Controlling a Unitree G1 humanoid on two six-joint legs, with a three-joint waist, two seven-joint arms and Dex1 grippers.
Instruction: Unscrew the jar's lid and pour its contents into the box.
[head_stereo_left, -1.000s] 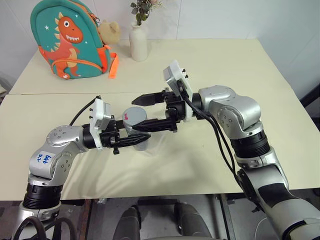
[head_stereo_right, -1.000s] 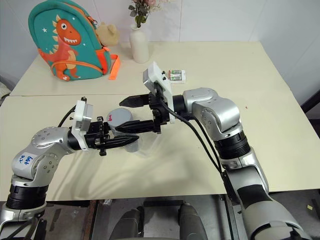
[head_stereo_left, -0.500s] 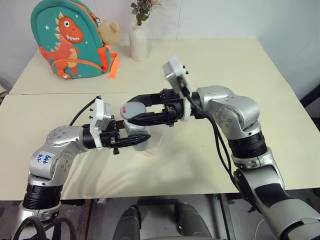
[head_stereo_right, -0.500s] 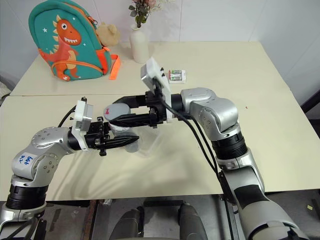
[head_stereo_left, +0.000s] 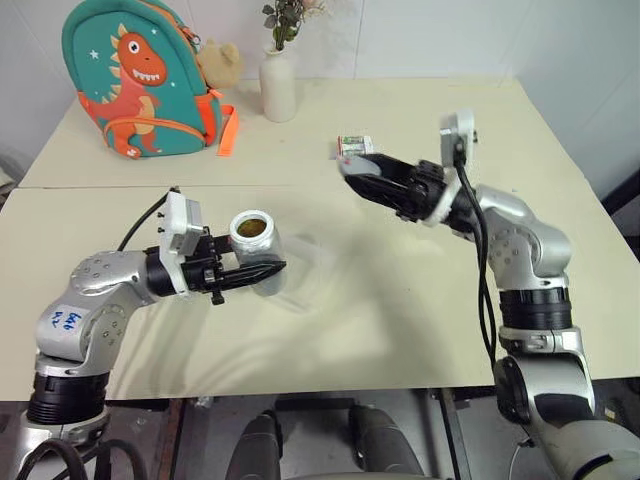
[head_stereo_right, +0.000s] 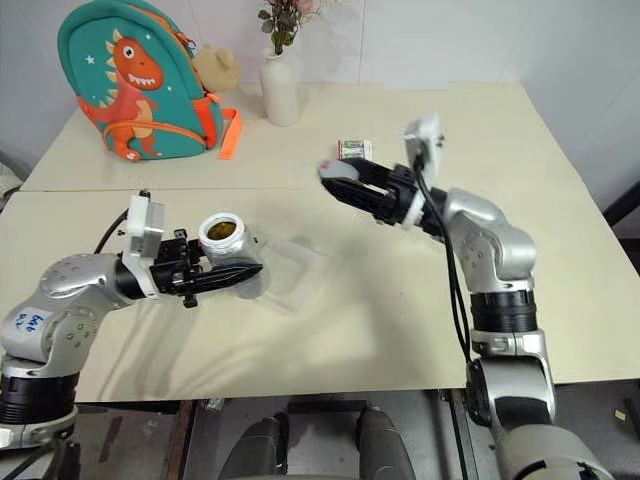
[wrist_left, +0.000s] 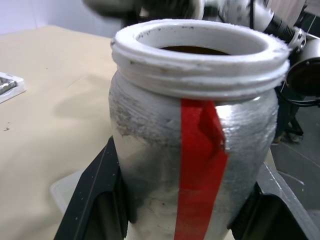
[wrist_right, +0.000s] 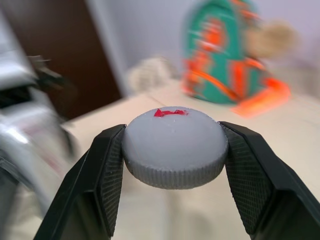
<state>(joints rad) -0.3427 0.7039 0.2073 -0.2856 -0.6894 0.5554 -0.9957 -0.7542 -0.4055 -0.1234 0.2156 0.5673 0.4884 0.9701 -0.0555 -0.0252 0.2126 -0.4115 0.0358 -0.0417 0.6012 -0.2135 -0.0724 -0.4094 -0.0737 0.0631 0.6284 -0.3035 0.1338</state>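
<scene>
Above the counter (head_stereo_left: 400, 300), left hand (head_stereo_left: 262, 270) clamps the open jar (head_stereo_left: 255, 250); right hand (wrist_right: 172, 150) pinches the lid (wrist_right: 174, 147); tip quickly over the box (head_stereo_left: 305, 275).

The right end effector (head_stereo_left: 352, 165) has carried the lid (wrist_right: 174, 146) off the jar (head_stereo_left: 253, 262).

Left end effector (head_stereo_left: 262, 271) clamped, arm bent low; right end effector (head_stereo_left: 352, 166) clamped, arm extended forward.
</scene>
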